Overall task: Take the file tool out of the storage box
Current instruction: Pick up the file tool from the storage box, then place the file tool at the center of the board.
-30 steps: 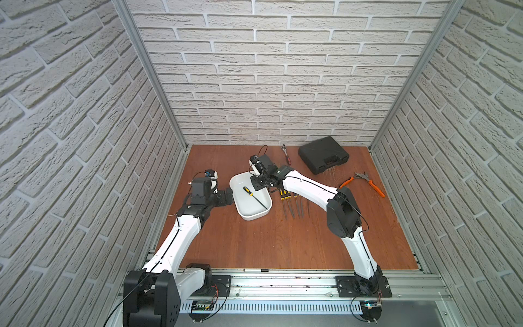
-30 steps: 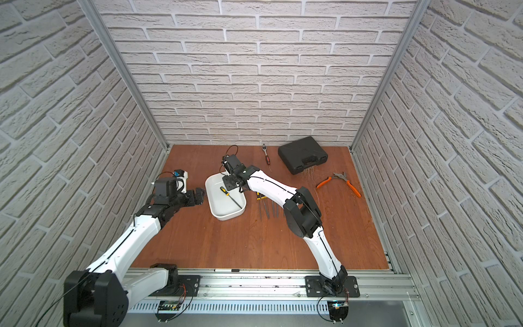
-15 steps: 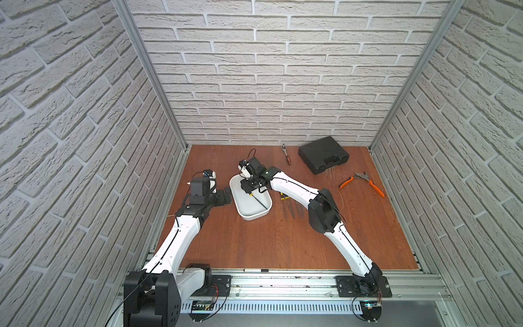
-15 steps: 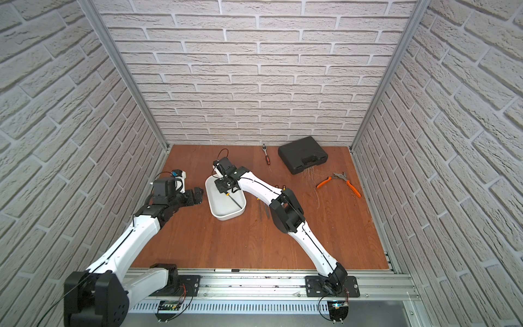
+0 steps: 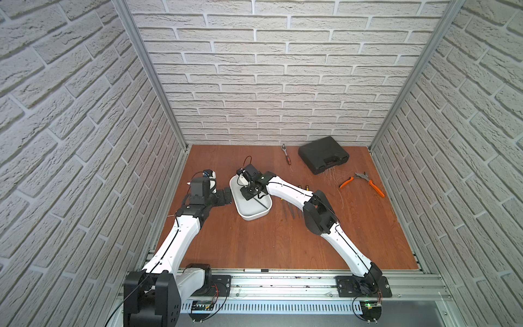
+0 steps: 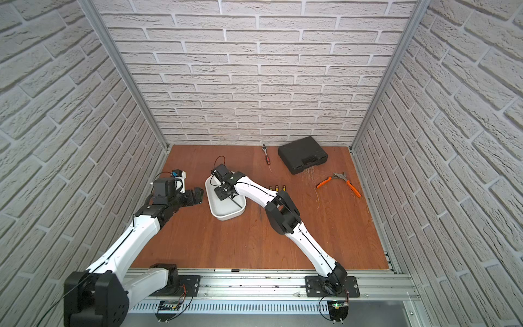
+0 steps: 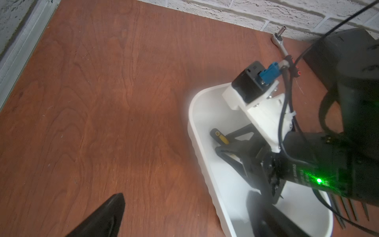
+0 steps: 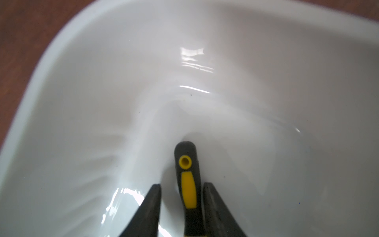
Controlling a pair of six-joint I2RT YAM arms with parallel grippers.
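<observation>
- The storage box (image 5: 251, 217) is a white tub that stands on the brown tabletop (image 5: 254, 249), between the two arms.
- The file tool (image 8: 187, 184) lies inside the storage box, on its floor. Its handle is black and yellow and ends close to one rounded end wall.
- In a top view, the thin dark shaft of the file tool (image 6: 236, 201) runs toward the other end of the box.
- The right end effector (image 8: 181, 184) is lowered into the box, with one jaw on each side of the handle. One jaw seems to touch the handle and a narrow gap shows at the other, so the grip is not complete.
- The left end effector (image 5: 225, 195) is just beside the outer wall of the box. Its jaws are spread wide and hold nothing.
- A black case (image 5: 322, 154) and orange pliers (image 5: 365, 184) lie well apart from the box, on the right side.
- Some thin tools (image 5: 291, 209) lie next to the box, partly under the right arm.
</observation>
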